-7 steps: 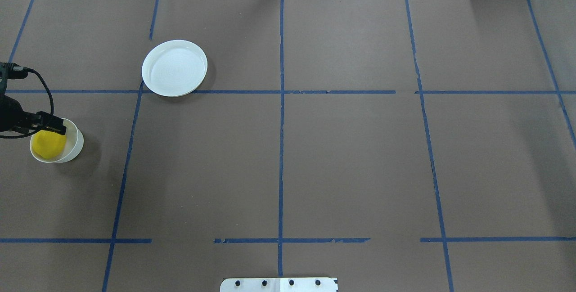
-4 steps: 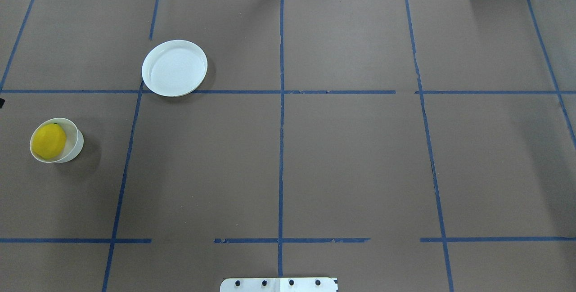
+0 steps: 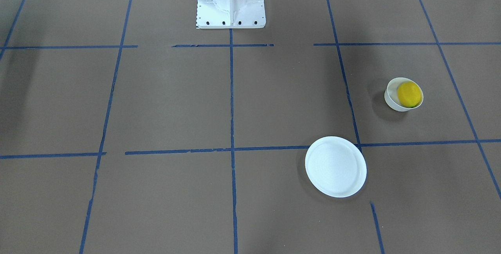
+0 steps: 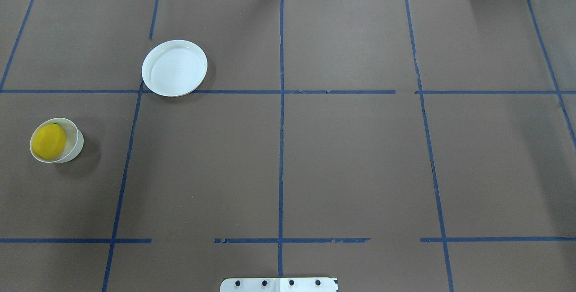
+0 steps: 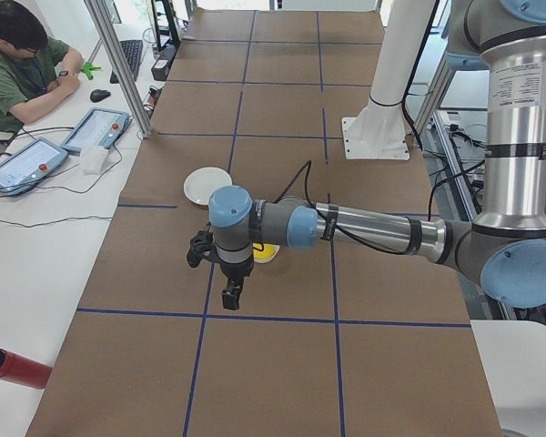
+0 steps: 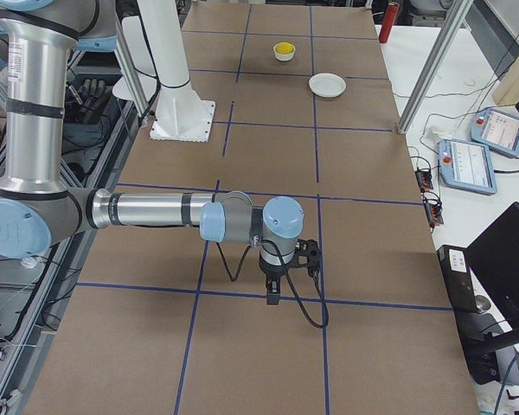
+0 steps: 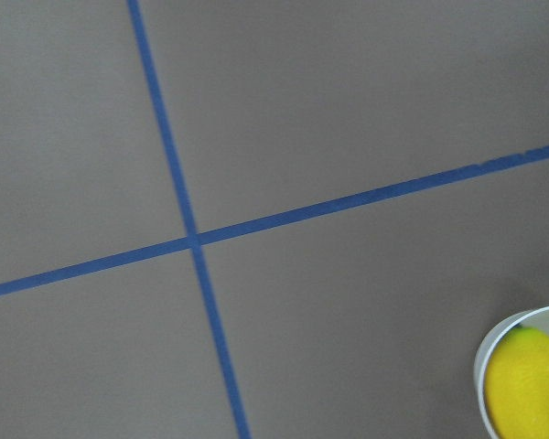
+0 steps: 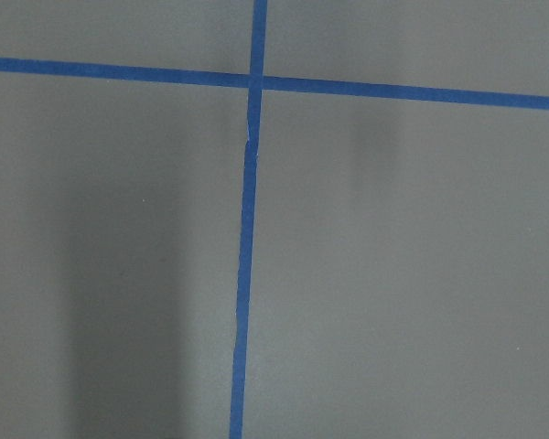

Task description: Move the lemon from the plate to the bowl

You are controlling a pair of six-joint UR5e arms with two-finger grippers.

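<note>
We count 1 lemon [image 4: 48, 141], 1 bowl [image 4: 77, 144] and 1 plate [image 4: 174, 68] on the brown desk [image 4: 351, 157], which is ruled into squares by blue tape lines [image 4: 281, 103]. In the overhead view the lemon lies inside the bowl, pressed toward the rim at 9 o'clock, with its small green tip at 12 o'clock. The bowl stands upright near the desk's 9 o'clock edge. The plate lies flat at about 2 o'clock from the bowl, well apart from it, and holds nothing; its lower rim overlaps 1 tape line. The 2 arms show only in the side views. The left gripper [image 5: 230, 296] hangs above the desk, pointing down, near the bowl and touching nothing; we cannot tell whether its fingers are apart or together. The right gripper [image 6: 273, 298] also points down over the desk, far from both dishes, and its state we cannot tell either. The left wrist view catches the bowl and lemon at its 4 o'clock corner. 1 operator [image 5: 23, 64] sits beside the desk.
</note>
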